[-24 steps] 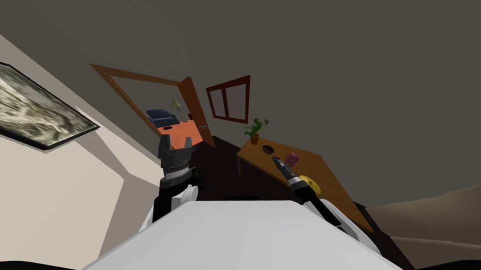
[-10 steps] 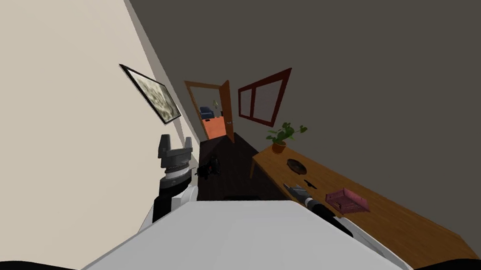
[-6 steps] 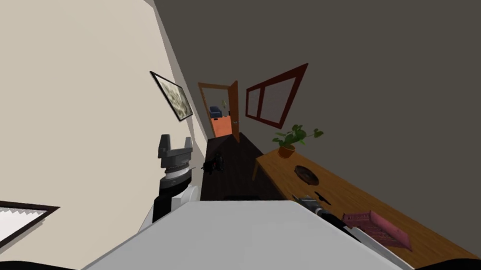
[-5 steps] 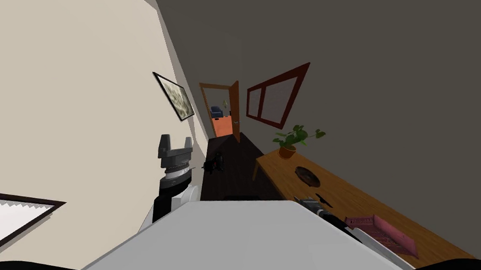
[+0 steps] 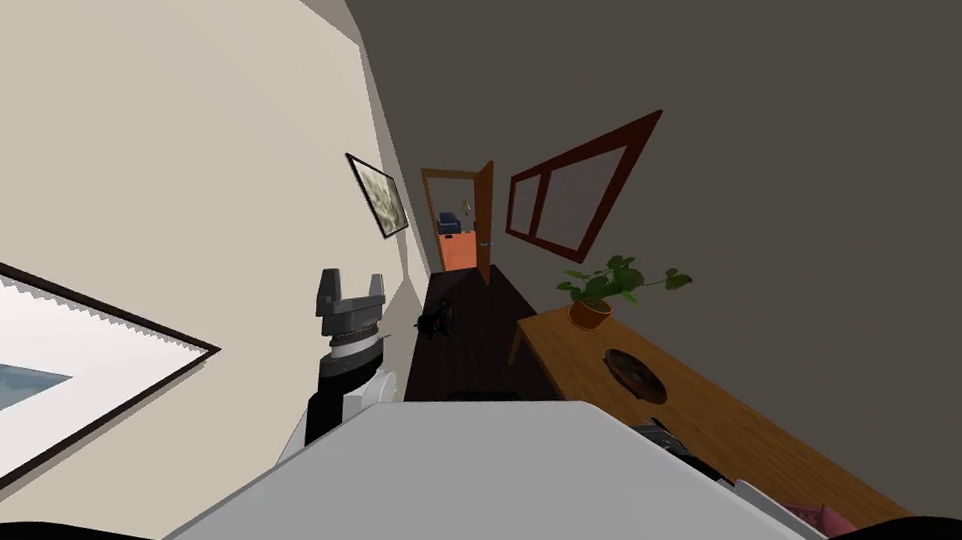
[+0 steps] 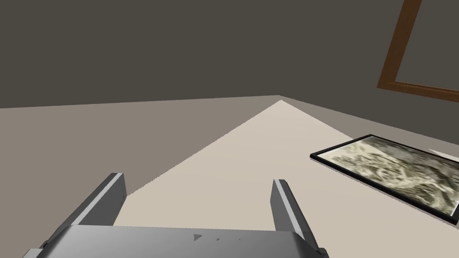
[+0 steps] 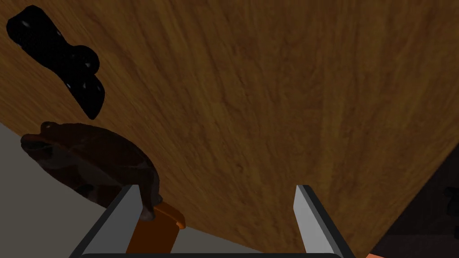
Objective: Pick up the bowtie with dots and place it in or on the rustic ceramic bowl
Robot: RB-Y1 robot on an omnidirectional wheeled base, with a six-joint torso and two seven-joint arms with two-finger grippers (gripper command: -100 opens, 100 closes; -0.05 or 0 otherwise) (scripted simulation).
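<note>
A black bowtie with white dots (image 7: 58,58) lies flat on the wooden table (image 7: 278,98), ahead of my right gripper (image 7: 216,189) and off to one side. The gripper hovers open above bare tabletop with nothing between its fingers. A dark brown bowl (image 7: 89,161) sits next to the bowtie, near one finger. The bowl (image 5: 635,369) also stands on the table (image 5: 755,443) at my right in the head view. My left gripper (image 5: 350,284) is raised at chest height, open and empty, and its fingers (image 6: 114,183) stand wide apart.
A potted plant (image 5: 610,290) stands at the table's far end, and its orange pot (image 7: 157,226) shows beside the bowl. A pink tray (image 5: 818,515) lies on the table's near part. A small dark object (image 5: 436,322) sits on the dark floor before an open door (image 5: 483,220).
I have turned and moved along the table: the table and bowl have come nearer and the pink tray has slid toward the lower right corner. Both grippers stay open.
</note>
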